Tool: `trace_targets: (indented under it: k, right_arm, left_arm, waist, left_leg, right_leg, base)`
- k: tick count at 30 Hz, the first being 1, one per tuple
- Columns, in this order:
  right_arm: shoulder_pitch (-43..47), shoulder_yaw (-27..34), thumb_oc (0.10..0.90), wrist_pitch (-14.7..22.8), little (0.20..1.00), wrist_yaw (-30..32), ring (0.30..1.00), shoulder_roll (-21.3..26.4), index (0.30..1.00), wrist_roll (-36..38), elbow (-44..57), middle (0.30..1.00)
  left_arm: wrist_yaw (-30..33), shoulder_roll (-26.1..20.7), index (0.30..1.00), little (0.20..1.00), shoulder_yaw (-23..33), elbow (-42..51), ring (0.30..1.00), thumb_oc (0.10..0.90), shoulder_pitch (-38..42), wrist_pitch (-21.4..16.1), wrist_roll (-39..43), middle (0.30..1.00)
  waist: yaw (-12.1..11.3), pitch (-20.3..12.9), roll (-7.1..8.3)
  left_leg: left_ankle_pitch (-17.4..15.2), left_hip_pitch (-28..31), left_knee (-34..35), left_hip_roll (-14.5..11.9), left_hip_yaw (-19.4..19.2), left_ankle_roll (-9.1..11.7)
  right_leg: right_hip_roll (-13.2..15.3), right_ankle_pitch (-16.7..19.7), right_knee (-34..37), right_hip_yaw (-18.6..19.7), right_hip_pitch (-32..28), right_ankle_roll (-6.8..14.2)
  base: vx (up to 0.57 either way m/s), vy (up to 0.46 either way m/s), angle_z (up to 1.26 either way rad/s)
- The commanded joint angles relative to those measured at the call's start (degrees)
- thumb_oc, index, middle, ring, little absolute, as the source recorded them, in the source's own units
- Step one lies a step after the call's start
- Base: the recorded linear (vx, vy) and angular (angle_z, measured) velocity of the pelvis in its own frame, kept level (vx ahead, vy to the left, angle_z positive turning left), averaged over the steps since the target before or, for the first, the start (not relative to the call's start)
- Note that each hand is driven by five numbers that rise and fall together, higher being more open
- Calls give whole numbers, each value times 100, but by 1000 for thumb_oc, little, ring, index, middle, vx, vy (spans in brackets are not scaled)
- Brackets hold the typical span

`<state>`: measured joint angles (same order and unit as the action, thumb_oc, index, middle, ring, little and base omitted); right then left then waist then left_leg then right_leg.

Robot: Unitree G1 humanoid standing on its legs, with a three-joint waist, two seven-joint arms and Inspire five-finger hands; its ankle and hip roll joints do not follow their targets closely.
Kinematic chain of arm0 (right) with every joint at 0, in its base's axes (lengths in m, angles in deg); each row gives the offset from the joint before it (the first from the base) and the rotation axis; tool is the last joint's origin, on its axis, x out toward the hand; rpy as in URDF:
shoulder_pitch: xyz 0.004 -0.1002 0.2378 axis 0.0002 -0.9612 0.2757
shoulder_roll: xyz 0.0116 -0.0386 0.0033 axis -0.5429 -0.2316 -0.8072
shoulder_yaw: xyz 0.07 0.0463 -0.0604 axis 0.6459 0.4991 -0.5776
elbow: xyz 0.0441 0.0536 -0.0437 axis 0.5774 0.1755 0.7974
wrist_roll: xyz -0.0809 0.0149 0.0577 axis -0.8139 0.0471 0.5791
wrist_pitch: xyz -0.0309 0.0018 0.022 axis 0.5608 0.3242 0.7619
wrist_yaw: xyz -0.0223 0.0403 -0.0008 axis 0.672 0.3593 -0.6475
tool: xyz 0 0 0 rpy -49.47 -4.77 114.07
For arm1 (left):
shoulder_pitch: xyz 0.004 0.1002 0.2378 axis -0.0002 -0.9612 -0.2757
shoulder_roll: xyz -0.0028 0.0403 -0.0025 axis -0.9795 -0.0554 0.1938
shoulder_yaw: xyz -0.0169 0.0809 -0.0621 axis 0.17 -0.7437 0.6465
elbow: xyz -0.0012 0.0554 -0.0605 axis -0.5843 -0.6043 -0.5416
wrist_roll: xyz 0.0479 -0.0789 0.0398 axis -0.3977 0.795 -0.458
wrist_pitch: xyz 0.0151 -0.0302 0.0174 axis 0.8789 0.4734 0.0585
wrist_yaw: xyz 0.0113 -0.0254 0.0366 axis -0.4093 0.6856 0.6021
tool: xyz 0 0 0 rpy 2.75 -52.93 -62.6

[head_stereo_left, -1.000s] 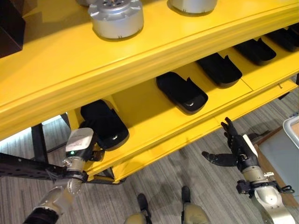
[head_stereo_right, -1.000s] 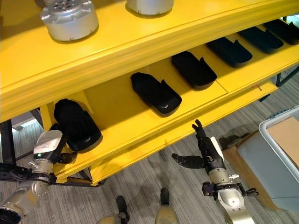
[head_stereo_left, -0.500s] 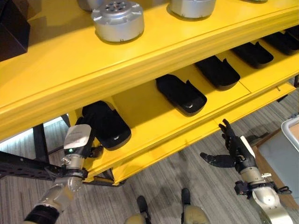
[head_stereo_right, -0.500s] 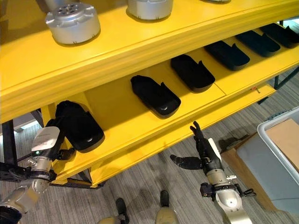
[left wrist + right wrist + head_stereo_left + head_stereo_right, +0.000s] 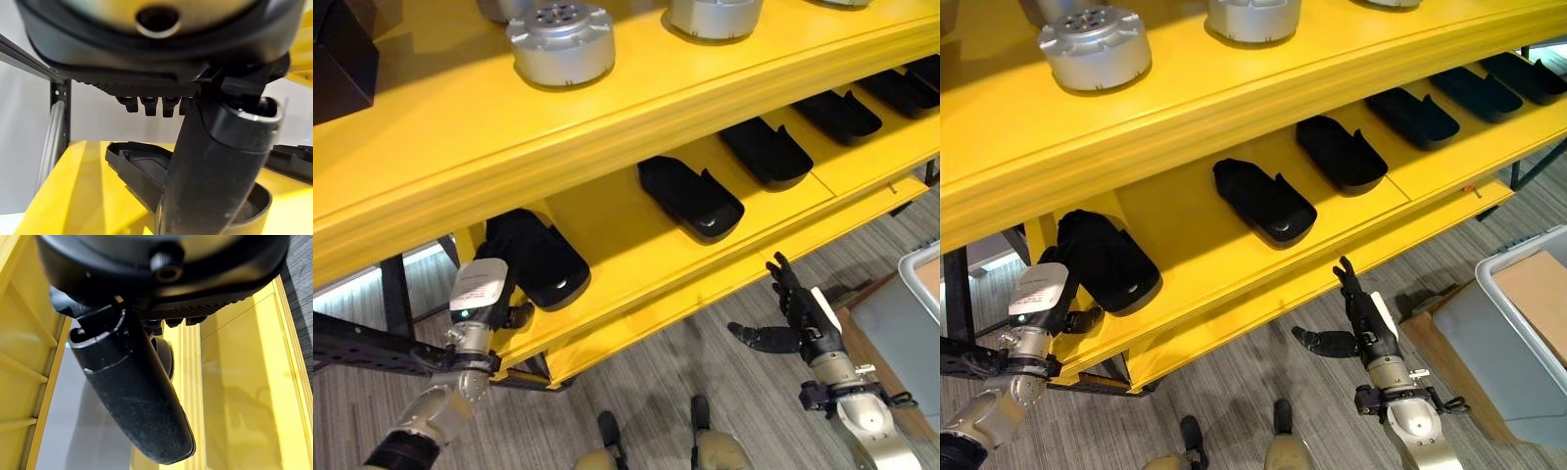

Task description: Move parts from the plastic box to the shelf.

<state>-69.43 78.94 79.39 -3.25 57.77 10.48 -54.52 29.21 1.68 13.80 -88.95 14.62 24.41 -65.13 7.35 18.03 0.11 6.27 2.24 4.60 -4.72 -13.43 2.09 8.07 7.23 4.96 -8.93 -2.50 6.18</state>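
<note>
Right hand (image 5: 1371,323) has eased a little leftward below the yellow shelf's (image 5: 636,108) front edge; fingers straight, thumb spread, holding nothing. Left hand (image 5: 481,297) sits at the lower tier's left end, touching the leftmost black tray part (image 5: 538,259); fingers open. More black parts (image 5: 690,196) line that tier. Silver round parts (image 5: 560,41) sit on top. Grey plastic box (image 5: 1528,333) stands at right. No legible writing.

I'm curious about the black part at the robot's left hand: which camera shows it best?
The left eye view: the black part lies whole on the yellow shelf, the left hand at its end. The right eye view matches; the left wrist view catches it partly hidden behind the thumb.
</note>
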Motion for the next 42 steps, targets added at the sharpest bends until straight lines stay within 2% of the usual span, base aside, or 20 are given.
trace_targets:
  k: [1,4,8,12,13,14,17,18,20,21,22,23,24,25,26,27,31,32,37,42]
  right_arm:
    - [368,108,900,657,1000,10,1000,107,1000,86,769,1000]
    - [351,112,900,662,1000,6,1000,104,1000,74,781,1000]
    - [126,211,900,785,1000,-81,1000,53,1000,-38,939,1000]
    - [56,236,900,773,1000,-122,1000,80,1000,-30,1058,1000]
    - [-44,289,900,761,1000,-237,1000,82,1000,49,1187,1000]
    - [-50,287,900,760,1000,-250,1000,83,1000,59,1197,1000]
    - [-112,285,900,702,1000,-357,1000,60,1000,128,1334,1000]
    - [-158,280,900,663,1000,-449,1000,59,1000,199,1423,1000]
    - [-182,285,900,624,1000,-484,1000,76,1000,239,1486,1000]
    - [-229,300,900,578,1000,-577,1000,130,1000,329,1599,1000]
    - [-237,304,900,578,1000,-602,1000,137,1000,340,1610,1000]
    - [-256,317,900,570,1000,-650,1000,183,1000,409,1661,1000]
    - [-262,321,900,563,1000,-665,1000,198,1000,432,1677,1000]
    - [-289,329,900,569,1000,-724,1000,230,1000,475,1714,1000]
    - [-288,321,900,582,1000,-758,1000,241,1000,488,1726,1000]
    - [-217,255,900,606,1000,-812,1000,297,1000,528,1713,1000]
    - [97,18,900,669,1000,-807,1000,512,1000,657,1527,1000]
    - [284,-146,900,788,1000,-823,1000,594,1000,665,1360,1000]
    - [1053,-692,900,924,1000,-524,1000,592,1000,432,897,1000]
    - [1680,-1093,900,976,1000,-342,1000,245,1000,214,293,1000]
  left_arm:
    - [1064,-367,1000,1000,532,192,1000,900,273,-137,-275,1000]
    - [1107,-365,1000,1000,586,231,1000,900,212,-156,-283,1000]
    - [1441,-233,1000,1000,1468,930,1000,900,-759,-541,-347,1000]
    - [1512,-181,1000,1000,1846,1304,1000,900,-1131,-828,-293,1000]
    - [1338,-81,1000,1000,2183,1794,1000,900,-1470,-1083,-88,1000]
    - [1292,-67,1000,1000,2213,1831,1000,900,-1500,-1114,-27,1000]
    - [624,77,1000,1000,2427,2262,1000,900,-1754,-1643,474,1000]
    - [-6,157,1000,1000,2475,2539,1000,900,-1912,-1971,916,1000]
    - [-331,193,1000,1000,2508,2735,1000,900,-2016,-2058,1137,1000]
    - [-1409,227,1000,1000,2446,3059,1000,900,-2166,-2530,1939,1000]
    - [-1604,227,1000,1000,2452,3095,1000,900,-2186,-2569,2113,1000]
    - [-2337,229,1000,1000,2380,3214,1000,900,-2222,-2623,2905,1000]
    - [-2607,227,1000,1000,2365,3253,1000,900,-2233,-2619,3184,1000]
    - [-3562,273,1000,1000,2288,3382,1000,900,-2257,-2559,4090,1000]
    - [-4032,299,1000,1000,2231,3449,1000,900,-2269,-2493,4512,1000]
    - [-4850,299,1000,1000,1986,3601,1000,900,-2279,-2238,5487,1000]
    - [-5941,192,1000,1000,1488,3630,1000,900,-2107,-1946,6976,1000]
    - [-6598,142,1000,1000,1286,3534,1000,900,-1997,-1753,7521,1000]
    - [-8318,80,1000,1000,547,3267,1000,900,-1583,-1052,8616,1000]
    - [-9296,374,1000,1000,36,2994,1000,900,-1308,-860,9121,1000]
  waist:
    - [-82,-443,116]
    - [-85,-450,116]
    - [-305,-507,100]
    - [-373,-527,106]
    - [-475,-553,106]
    - [-480,-557,107]
    - [-593,-587,98]
    - [-657,-605,92]
    - [-688,-617,89]
    - [-755,-637,77]
    - [-758,-640,75]
    - [-774,-646,68]
    - [-779,-649,66]
    - [-796,-643,56]
    - [-802,-662,54]
    - [-808,-671,37]
    - [-821,-707,4]
    - [-828,-731,-12]
    - [-847,-768,-66]
    - [-906,-811,-118]
  left_leg:
    - [-944,-23,-700,10,-226,-4]
    - [-944,-21,-697,12,-218,-4]
    - [-955,5,-654,37,-103,13]
    - [-954,25,-622,54,-42,13]
    - [-951,39,-574,72,28,19]
    - [-951,42,-568,74,35,20]
    - [-949,55,-522,101,115,21]
    - [-938,62,-486,105,148,27]
    - [-933,75,-456,109,166,29]
    - [-929,100,-400,121,201,23]
    - [-927,102,-394,122,205,24]
    - [-928,115,-367,128,213,19]
    - [-927,120,-360,130,215,17]
    - [-939,158,-342,130,224,11]
    - [-920,139,-332,133,227,8]
    - [-905,161,-305,131,228,11]
    - [-890,223,-255,139,229,7]
    - [-892,234,-245,143,242,7]
    - [-881,292,-193,154,245,-5]
    - [-896,362,-129,182,267,-26]
  right_leg:
    - [-44,-892,-472,-177,63,149]
    - [-43,-893,-470,-182,59,147]
    - [-7,-910,-405,-268,-34,138]
    - [10,-917,-382,-320,-79,140]
    - [28,-929,-363,-385,-122,143]
    - [29,-930,-360,-393,-126,144]
    - [43,-940,-338,-465,-172,152]
    - [54,-939,-321,-522,-201,161]
    - [57,-937,-311,-556,-217,172]
    - [60,-937,-295,-608,-252,181]
    - [60,-936,-292,-614,-256,182]
    - [60,-932,-284,-631,-266,188]
    - [59,-930,-280,-638,-272,189]
    - [61,-939,-271,-663,-314,201]
    - [64,-920,-259,-671,-299,204]
    - [66,-899,-250,-687,-316,221]
    - [70,-878,-235,-727,-365,243]
    - [74,-886,-242,-733,-372,248]
    - [86,-876,-257,-767,-408,231]
    - [102,-894,-246,-781,-461,207]
  base:
    - [0,0,0]
    - [0,-6,2]
    - [0,-21,3]
    - [-11,-14,16]
    - [-21,-23,13]
    - [-25,-25,17]
    - [-17,-13,16]
    - [-17,-10,19]
    - [-18,-7,18]
    - [-20,0,14]
    - [-25,6,15]
    - [-13,7,15]
    - [-12,9,17]
    - [-13,8,15]
    - [-21,17,10]
    - [-23,21,4]
    - [-3,25,2]
    - [-7,35,1]
    - [-10,41,2]
    - [-4,57,4]
